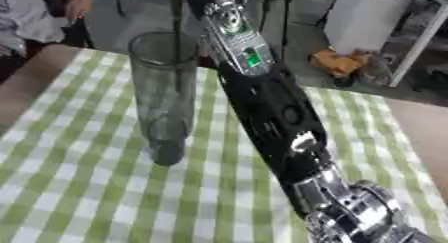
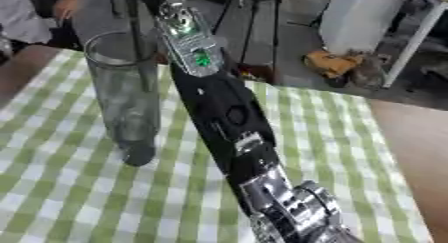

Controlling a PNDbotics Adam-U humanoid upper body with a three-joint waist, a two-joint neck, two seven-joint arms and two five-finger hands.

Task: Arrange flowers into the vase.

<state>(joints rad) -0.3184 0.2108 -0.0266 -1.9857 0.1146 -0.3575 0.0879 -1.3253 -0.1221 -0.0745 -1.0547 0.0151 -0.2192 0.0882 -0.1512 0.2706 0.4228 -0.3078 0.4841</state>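
Standing upright on green checked cloth (image 1: 79, 187) — tall glass vase (image 1: 164, 97), dark stem (image 1: 178, 22) inside; right arm (image 1: 271, 112) just beside, hand out of view — grip unknown

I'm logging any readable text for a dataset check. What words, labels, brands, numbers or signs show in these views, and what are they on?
None can be read.
The glass vase shows no label or print.
The green-and-white checked tablecloth carries a pattern only.
The robot arm has a small green patch near its top; any marking there is too blurred to read.
The white box beyond the table shows no legible text.
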